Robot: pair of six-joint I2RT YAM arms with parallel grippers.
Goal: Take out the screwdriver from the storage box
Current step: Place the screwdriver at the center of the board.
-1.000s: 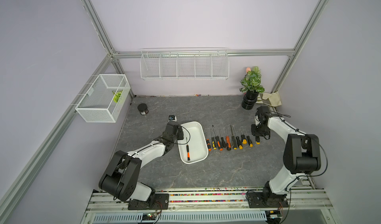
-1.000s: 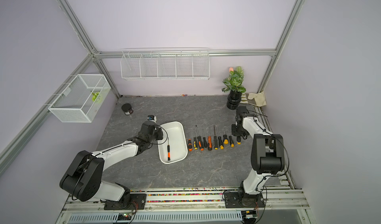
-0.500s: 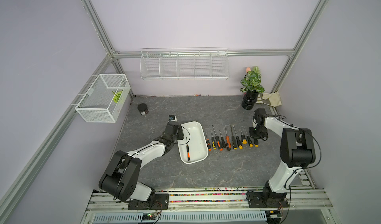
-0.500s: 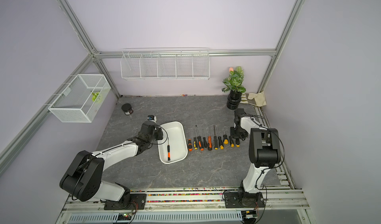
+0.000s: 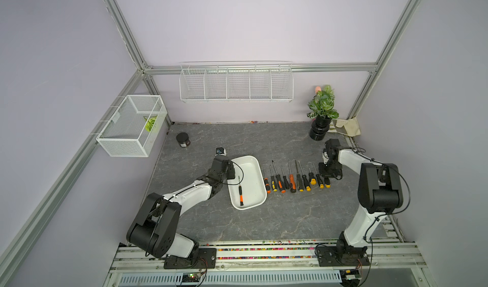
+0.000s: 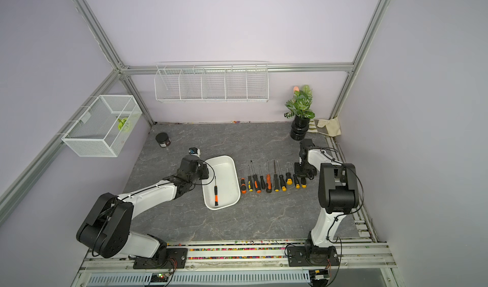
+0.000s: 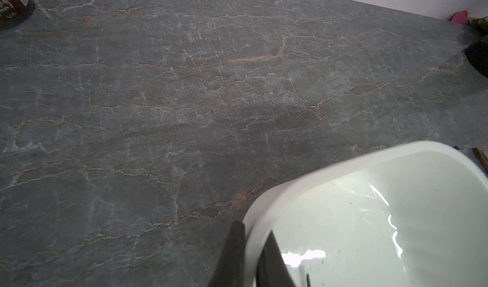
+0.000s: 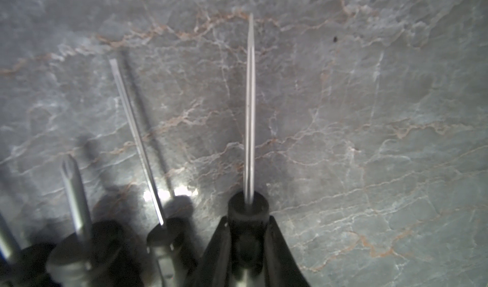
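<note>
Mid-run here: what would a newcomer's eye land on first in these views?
First, the neat row of screwdrivers laid out beside the white storage box, in which a lone orange-handled screwdriver lies. Next come the arms: the left gripper pinches the box's rim, and the right gripper straddles the handle of the end screwdriver, the one farthest from the box.

No legible text or labels
</note>
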